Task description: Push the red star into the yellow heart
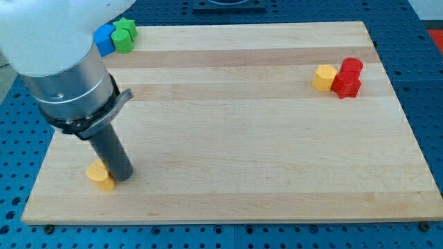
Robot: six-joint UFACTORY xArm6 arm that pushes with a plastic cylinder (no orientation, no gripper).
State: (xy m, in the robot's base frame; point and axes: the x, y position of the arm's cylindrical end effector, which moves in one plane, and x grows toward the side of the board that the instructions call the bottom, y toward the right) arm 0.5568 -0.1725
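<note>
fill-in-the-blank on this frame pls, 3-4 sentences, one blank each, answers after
1. My tip rests next to a yellow block near the board's lower ____ corner.
2. At the view's top left, a blue block touches a ____ block.
3. At the view's right, another yellow block touches two ____ blocks.
4. The wooden board holds ____ blocks in all.

Missing words: left; green; red; six

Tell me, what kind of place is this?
Probably a robot lab: a wooden board on a blue bench, small blocks like the red star, and my tip beside a yellow block.
</note>
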